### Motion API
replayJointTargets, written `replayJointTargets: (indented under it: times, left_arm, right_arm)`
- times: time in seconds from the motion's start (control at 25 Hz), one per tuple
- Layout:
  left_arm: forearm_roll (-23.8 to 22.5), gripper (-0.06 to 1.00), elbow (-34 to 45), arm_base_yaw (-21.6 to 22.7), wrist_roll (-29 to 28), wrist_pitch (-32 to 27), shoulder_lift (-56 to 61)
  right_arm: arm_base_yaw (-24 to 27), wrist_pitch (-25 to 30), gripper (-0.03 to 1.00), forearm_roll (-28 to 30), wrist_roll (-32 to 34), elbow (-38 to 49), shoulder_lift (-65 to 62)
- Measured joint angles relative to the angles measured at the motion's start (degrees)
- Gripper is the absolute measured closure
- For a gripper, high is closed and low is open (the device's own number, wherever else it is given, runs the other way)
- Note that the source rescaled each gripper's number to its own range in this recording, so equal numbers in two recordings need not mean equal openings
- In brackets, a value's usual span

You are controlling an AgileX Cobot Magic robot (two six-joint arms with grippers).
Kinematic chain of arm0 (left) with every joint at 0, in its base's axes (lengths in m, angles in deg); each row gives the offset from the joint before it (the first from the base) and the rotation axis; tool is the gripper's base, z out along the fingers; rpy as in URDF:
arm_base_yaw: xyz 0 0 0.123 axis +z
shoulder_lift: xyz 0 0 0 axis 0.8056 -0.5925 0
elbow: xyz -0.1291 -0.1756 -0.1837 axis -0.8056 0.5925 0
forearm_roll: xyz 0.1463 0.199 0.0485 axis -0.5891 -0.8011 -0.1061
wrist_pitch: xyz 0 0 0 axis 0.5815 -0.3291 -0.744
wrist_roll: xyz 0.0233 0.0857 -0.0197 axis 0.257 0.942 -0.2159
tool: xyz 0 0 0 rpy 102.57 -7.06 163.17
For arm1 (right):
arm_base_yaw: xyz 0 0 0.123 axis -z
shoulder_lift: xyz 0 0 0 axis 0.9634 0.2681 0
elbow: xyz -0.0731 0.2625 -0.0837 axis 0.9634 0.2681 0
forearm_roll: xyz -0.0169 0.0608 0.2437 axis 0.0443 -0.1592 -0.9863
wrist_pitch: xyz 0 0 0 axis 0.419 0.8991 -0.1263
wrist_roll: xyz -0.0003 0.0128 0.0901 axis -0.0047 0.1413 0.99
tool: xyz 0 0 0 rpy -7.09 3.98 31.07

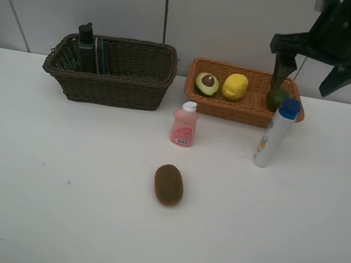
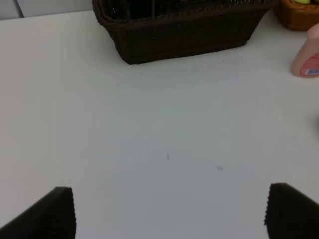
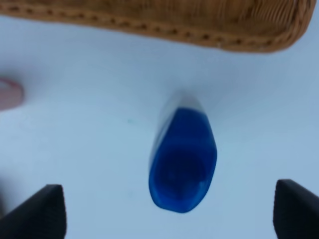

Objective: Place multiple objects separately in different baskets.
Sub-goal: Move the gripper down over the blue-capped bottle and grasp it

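Note:
The dark brown basket (image 1: 116, 87) at the back left holds a dark green pump bottle (image 1: 86, 46) and a dark eraser block (image 1: 101, 54). In the orange-tan basket (image 1: 231, 110) lie a halved avocado (image 1: 206, 83), a lemon (image 1: 235, 86) and a green avocado (image 1: 276, 98). On the table stand a pink bottle (image 1: 184, 124) and a white blue-capped tube (image 1: 274, 134); a kiwi (image 1: 169, 184) lies nearer the front. My right gripper (image 1: 309, 75) hangs open above the tube, whose blue cap (image 3: 183, 159) shows between its fingers. The left gripper (image 2: 169, 214) is open over bare table.
In the left wrist view the dark basket (image 2: 184, 35) lies ahead, with the pink bottle (image 2: 308, 57) and a corner of the orange basket (image 2: 299, 15) off to one side. White wall panels stand behind the table.

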Motion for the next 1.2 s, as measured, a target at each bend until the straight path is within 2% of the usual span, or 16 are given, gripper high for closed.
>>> replayJointTargets:
  times: [0.24, 0.56, 0.76, 0.88, 0.96, 1.04, 1.08, 1.12, 1.2]
  left_arm:
    - [0.00, -0.05, 0.00, 0.00, 0.00, 0.00, 0.00]
    - [0.00, -0.05, 0.00, 0.00, 0.00, 0.00, 0.00]
    - [0.00, -0.05, 0.00, 0.00, 0.00, 0.00, 0.00]
    - [0.00, -0.05, 0.00, 0.00, 0.00, 0.00, 0.00]
    - [0.00, -0.05, 0.00, 0.00, 0.00, 0.00, 0.00]
    - [0.00, -0.05, 0.00, 0.00, 0.00, 0.00, 0.00]
    - [0.00, -0.05, 0.00, 0.00, 0.00, 0.00, 0.00]
    - [0.00, -0.05, 0.00, 0.00, 0.00, 0.00, 0.00]
    - [0.00, -0.05, 0.00, 0.00, 0.00, 0.00, 0.00]
  right_arm:
    - [0.00, -5.07, -0.03, 0.29, 0.28, 5.80, 0.39]
    - [3.57, -9.60, -0.03, 0.53, 0.07, 5.94, 7.24]
    - [4.02, -14.82, -0.03, -0.28, -0.92, 5.86, 11.27]
    - [4.02, -15.89, -0.01, -0.68, -1.21, 5.47, 12.20]
    - [4.02, -15.98, 0.09, -0.75, -1.26, 5.12, 12.65]
    - [4.02, -15.92, 0.32, -0.80, -1.26, 4.98, 12.78]
    - [4.02, -15.67, 0.49, -0.80, -1.26, 4.92, 12.78]
    - [4.02, -15.61, 0.57, -1.18, -1.25, 4.92, 12.78]
    - [4.02, -15.41, 0.57, -1.30, -1.25, 4.87, 12.79]
